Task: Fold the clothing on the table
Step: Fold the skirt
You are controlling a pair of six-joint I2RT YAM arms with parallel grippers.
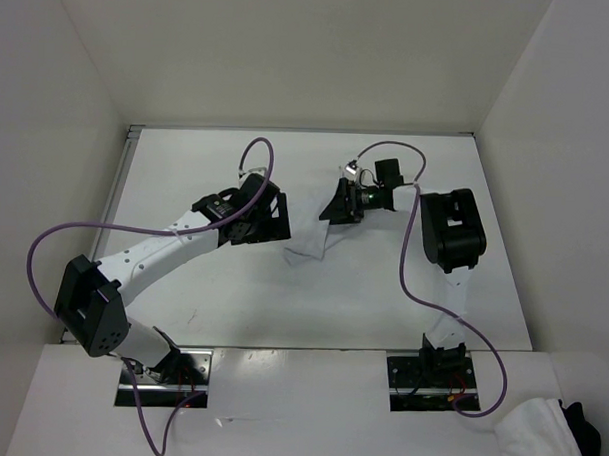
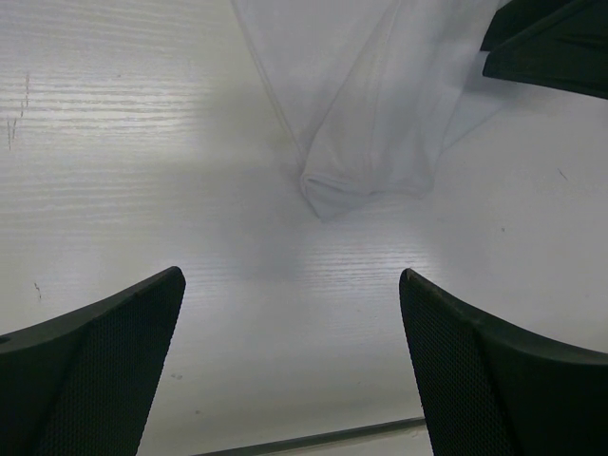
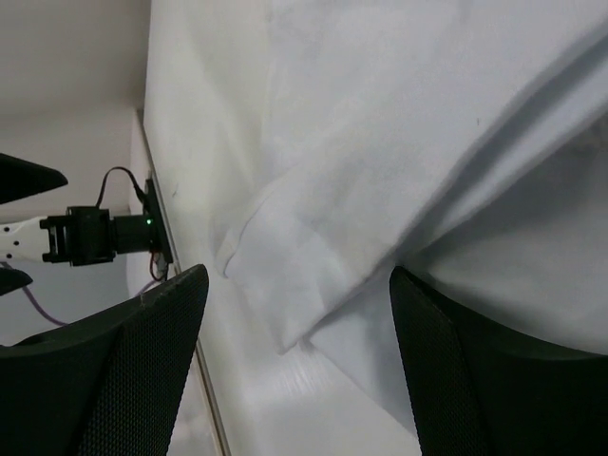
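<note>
Left tool [image 2: 290,285] hovering, jaws apart, near white garment [image 2: 370,114] on desk [image 2: 114,171]; right tool [image 3: 299,280] gaping over it, contact unclear.

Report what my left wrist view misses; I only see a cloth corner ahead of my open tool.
Observer: From above, the clothing lies in the middle of the table, between the left tool and the right tool.
Operator: Give the right tool's state.
Observer: Its wrist view shows jaws wide apart over the clothing's folded edge, nothing visibly pinched.
Operator: Check for other fabric.
Observer: A bulkier white fabric mound sits off the table, right of the right arm's base.
</note>
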